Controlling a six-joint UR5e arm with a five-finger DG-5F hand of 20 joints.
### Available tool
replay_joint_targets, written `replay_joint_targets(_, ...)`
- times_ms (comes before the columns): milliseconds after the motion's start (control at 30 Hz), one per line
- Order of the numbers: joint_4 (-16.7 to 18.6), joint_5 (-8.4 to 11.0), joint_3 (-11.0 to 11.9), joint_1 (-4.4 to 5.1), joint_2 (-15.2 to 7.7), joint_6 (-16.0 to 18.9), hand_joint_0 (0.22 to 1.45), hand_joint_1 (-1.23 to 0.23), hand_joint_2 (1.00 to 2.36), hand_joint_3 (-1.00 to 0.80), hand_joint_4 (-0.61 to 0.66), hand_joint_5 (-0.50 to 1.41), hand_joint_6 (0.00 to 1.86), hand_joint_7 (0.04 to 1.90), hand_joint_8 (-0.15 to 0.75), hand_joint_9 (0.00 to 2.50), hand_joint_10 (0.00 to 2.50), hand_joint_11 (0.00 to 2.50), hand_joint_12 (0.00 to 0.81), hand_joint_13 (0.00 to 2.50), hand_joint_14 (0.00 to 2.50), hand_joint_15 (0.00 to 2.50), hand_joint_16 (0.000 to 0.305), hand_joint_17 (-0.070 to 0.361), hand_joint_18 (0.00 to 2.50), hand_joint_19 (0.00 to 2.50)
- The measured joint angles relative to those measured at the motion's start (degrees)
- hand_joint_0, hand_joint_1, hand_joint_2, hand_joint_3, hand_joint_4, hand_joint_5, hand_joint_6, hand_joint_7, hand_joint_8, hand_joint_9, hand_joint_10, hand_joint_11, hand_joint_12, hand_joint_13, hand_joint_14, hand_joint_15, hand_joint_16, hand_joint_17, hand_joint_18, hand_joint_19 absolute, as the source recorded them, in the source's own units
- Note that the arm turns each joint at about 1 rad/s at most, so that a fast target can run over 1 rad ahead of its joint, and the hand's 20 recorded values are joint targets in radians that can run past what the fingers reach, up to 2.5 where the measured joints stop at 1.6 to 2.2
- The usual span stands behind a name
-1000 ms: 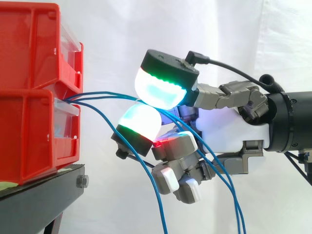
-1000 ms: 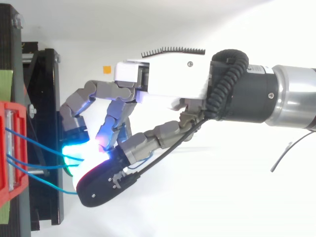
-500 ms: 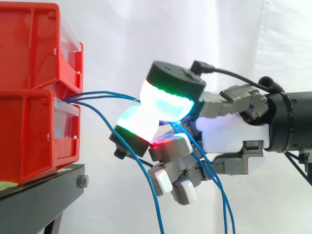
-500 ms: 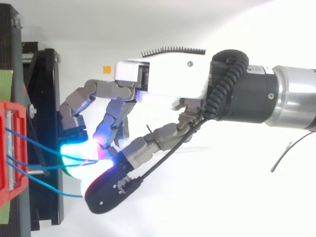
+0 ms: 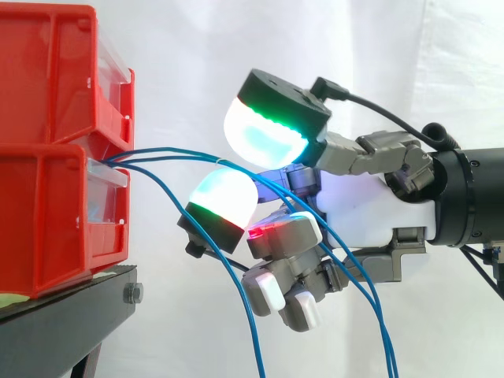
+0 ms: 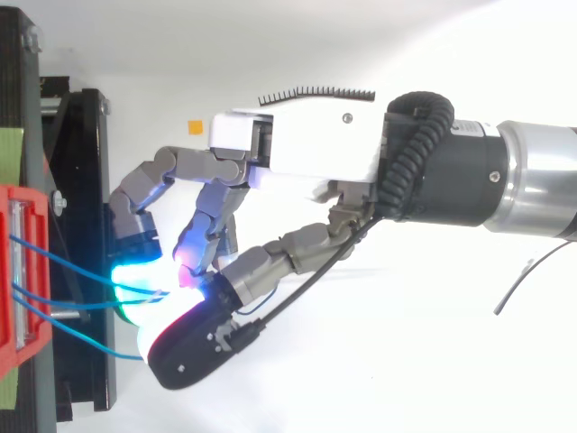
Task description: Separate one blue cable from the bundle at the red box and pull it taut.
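Running cable (image 5: 181, 151): level from box (image 5: 47, 213) rightward.
Fingers (image 5: 224, 197): just apart, one above, one below it, unclamped.

Side view sits close in, level with the red bins (image 5: 47, 157) at left, facing the white curtain (image 5: 197, 47); the arm (image 5: 472, 197) enters from the right. Top view looks straight down, equally close. Both share the hand (image 5: 370, 214), blue cables (image 5: 165, 150) and those bins.

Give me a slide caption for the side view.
Robot hand among blue cables trailing from stacked red bins.
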Motion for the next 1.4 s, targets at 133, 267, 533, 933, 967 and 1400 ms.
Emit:
replay_joint_targets(133, 0.00, 0.02, -0.01, 0.01, 0.00, 0.00, 0.63, -0.54, 1.00, -0.50, 0.08, -0.16, 0.89, 1.17, 0.298, 1.25, 0.03, 1.31, 0.383, 1.06, 0.03, 0.77, 0.052, 0.118, 0.99, 0.94)
replay_joint_targets(267, 0.00, 0.02, -0.01, 0.02, 0.00, 0.00, 0.63, -0.72, 1.02, -0.25, 0.10, -0.17, 0.90, 1.21, 0.300, 1.21, 0.03, 1.32, 0.389, 1.05, 0.03, 0.77, 0.053, 0.120, 0.99, 0.93)
replay_joint_targets(533, 0.00, 0.01, -0.02, 0.02, 0.00, 0.00, 0.78, -0.93, 1.02, -0.32, -0.06, -0.19, 0.93, 1.26, 0.273, 1.16, 0.03, 1.29, 0.372, 1.01, 0.03, 0.76, 0.052, 0.117, 0.93, 0.88)
replay_joint_targets(933, 0.00, 0.03, -0.02, 0.02, 0.00, 0.00, 0.81, -0.93, 1.00, -0.50, 0.00, -0.17, 0.93, 1.24, 0.274, 1.17, 0.03, 1.29, 0.365, 0.99, 0.03, 0.73, 0.050, 0.112, 0.92, 0.81)
replay_joint_targets(967, 0.00, 0.03, -0.02, 0.02, 0.00, 0.00, 0.81, -0.93, 1.00, -0.50, 0.01, -0.17, 0.93, 1.25, 0.277, 1.17, 0.03, 1.30, 0.366, 0.99, 0.03, 0.74, 0.050, 0.112, 0.92, 0.80)
replay_joint_targets(1400, 0.00, 0.03, -0.05, 0.02, 0.00, 0.00, 0.53, -0.83, 1.00, -0.50, 0.11, -0.15, 0.92, 1.20, 0.303, 1.26, 0.03, 1.32, 0.396, 1.04, 0.03, 0.76, 0.053, 0.120, 0.98, 0.88)
